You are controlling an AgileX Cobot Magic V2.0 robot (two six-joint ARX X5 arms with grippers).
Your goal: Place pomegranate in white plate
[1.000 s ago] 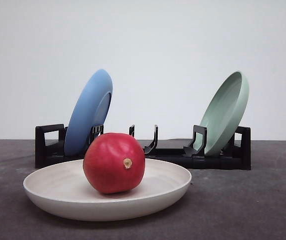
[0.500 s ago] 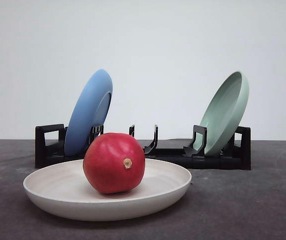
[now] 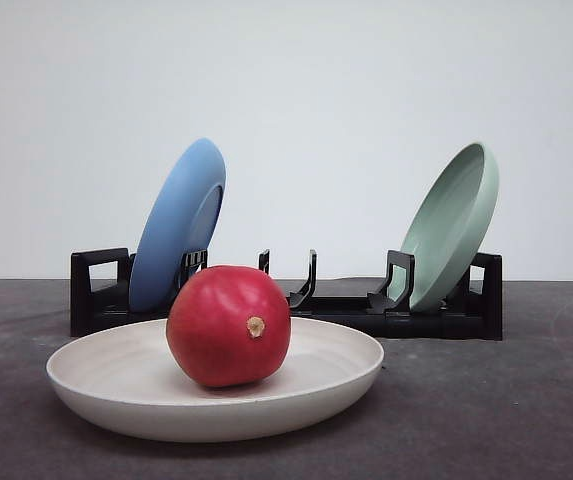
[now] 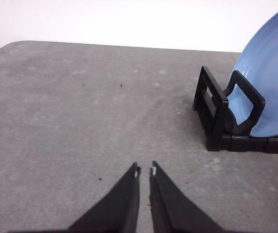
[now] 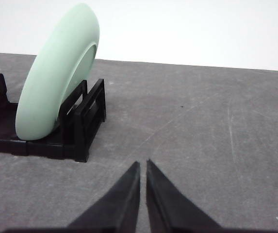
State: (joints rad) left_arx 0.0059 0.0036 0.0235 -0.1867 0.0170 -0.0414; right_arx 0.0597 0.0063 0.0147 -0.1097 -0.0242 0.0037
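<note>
The glossy red pomegranate (image 3: 228,325) rests inside the white plate (image 3: 96,385), near its middle, its tan stem nub facing the camera. The plate lies flat on the dark grey table in front of the rack. My left gripper (image 4: 144,170) is shut and hovers over bare table beside the rack's end that holds the blue plate (image 4: 269,92). Shut as well, my right gripper (image 5: 143,162) hangs over bare table near the rack's other end with the pale green plate (image 5: 56,73). Nothing is held in either.
A black dish rack (image 3: 346,305) stands behind the white plate. The blue plate (image 3: 178,222) leans in its left slot, the pale green plate (image 3: 453,225) in its right slot. Bare table spreads on both sides of the rack.
</note>
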